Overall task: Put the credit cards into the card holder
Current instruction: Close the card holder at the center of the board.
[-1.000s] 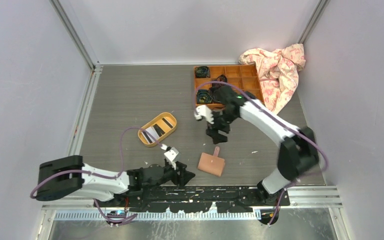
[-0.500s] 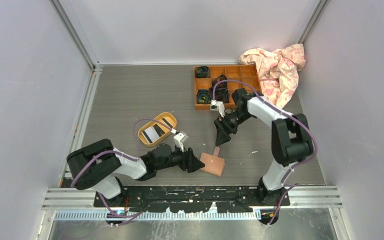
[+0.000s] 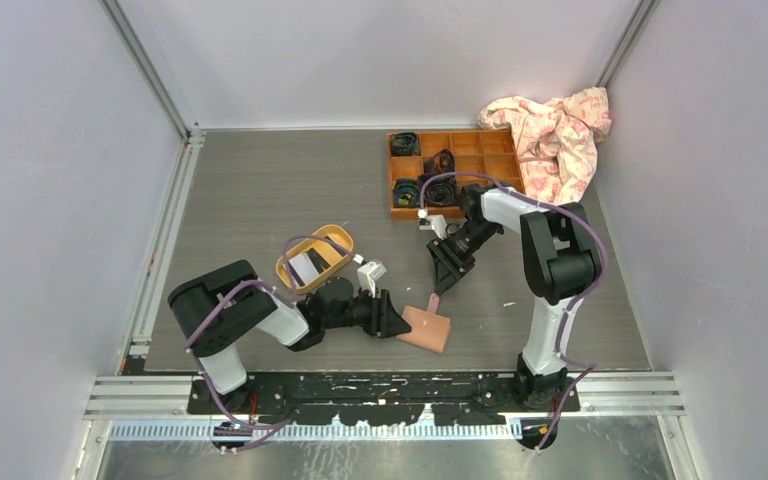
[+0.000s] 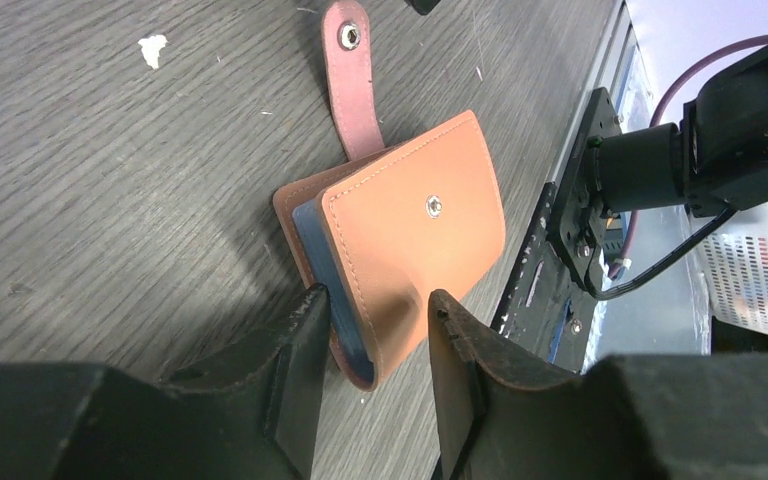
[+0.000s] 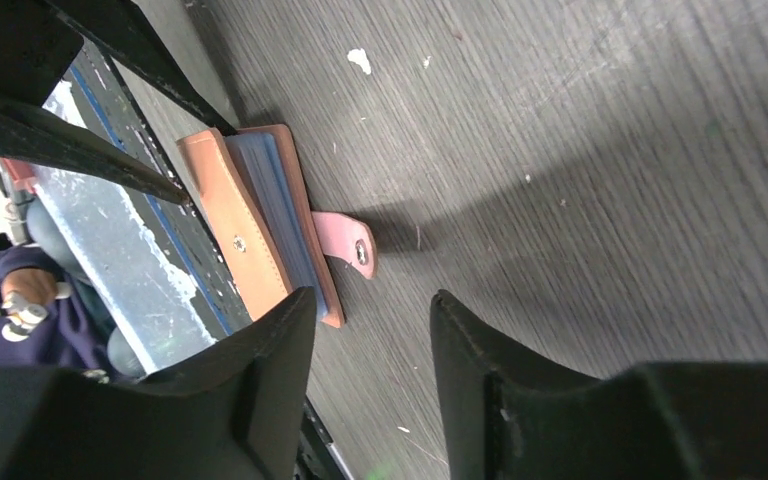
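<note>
My left claw sits at the near edge of the wallet, one finger against the blue pockets and the other at the rim of the tan cover, so the cover's corner lies between them. The fingers stand apart, but I cannot tell whether they pinch the leather or only bracket it. My right claw is released, with nothing but bare surface between its fingers, and it hovers just beside the snap tab, which lies unfastened and flat, pointing away from the wallet. A second ago this looked different: my left arm was tucked back by the near edge, short of the wallet, and my right claw was higher up, between the wooden box and the wallet. Both have since closed in on the wallet from opposite sides, while the wallet has not shifted. I read this as the opening step, one claw to steady the cover and the other to work at the tab side. No card has gone in yet. The cards lie in the yellow tray to my left, well apart from the wallet. I make out one white and at least one dark-striped, though my arm and cable hide part of the tray. I count one wallet, one tray, one box holding several dark bundles, and one crumpled cloth at the far right.
</note>
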### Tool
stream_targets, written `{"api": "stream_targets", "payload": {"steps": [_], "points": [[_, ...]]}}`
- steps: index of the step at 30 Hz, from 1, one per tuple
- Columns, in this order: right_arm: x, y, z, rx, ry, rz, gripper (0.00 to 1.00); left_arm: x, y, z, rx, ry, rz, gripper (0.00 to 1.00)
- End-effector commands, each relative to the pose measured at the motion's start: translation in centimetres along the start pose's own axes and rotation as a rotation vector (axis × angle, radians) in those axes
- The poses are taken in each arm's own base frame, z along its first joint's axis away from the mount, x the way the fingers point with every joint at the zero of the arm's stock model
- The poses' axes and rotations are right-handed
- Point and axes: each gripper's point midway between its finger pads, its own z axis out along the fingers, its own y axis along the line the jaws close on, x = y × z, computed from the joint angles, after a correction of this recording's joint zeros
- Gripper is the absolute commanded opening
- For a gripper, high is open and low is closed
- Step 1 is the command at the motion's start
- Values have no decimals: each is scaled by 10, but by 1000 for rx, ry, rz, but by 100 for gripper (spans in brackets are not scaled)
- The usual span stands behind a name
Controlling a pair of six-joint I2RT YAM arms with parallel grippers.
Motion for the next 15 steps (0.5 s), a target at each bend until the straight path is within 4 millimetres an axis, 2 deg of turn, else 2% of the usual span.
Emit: {"api": "stream_targets", "payload": {"steps": [1, 15], "points": [[-2, 4, -2, -38, 23, 4, 47, -11, -13, 5, 66, -18, -3, 41], [-4, 11, 11, -112, 57, 20, 31, -7, -8, 11, 44, 7, -35, 27]]}}
